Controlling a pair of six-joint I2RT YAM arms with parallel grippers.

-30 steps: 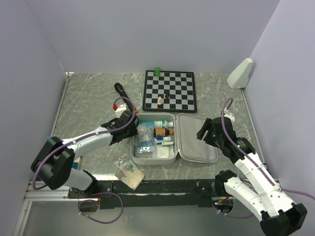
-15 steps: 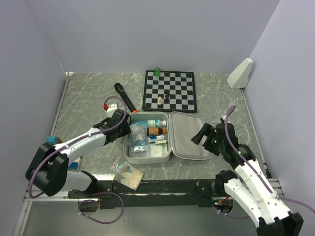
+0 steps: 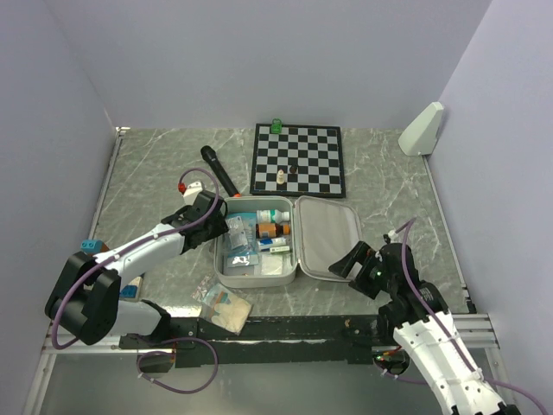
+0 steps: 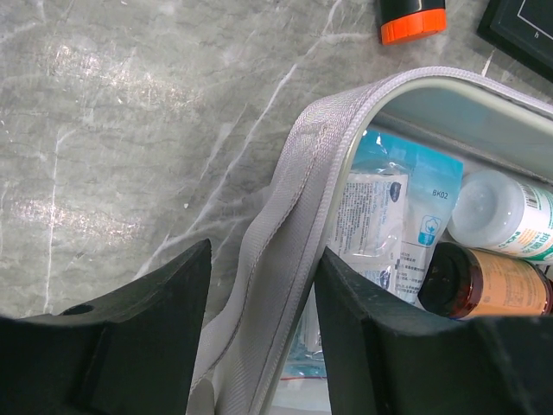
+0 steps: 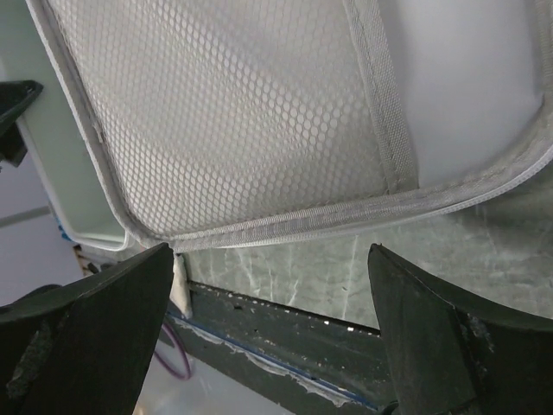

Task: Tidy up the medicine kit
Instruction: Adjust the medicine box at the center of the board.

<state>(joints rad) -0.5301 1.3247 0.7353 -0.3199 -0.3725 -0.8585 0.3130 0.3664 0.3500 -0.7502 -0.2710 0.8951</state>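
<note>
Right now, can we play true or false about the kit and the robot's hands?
1. The kit is open. True.
2. The left hand has the kit's rim between its fingers. True.
3. The right hand is holding a bottle. False: it is open and empty, beside the kit.
4. The chessboard is inside the kit. False: it lies behind the kit.
5. A brown bottle lies in the kit. True.
</note>
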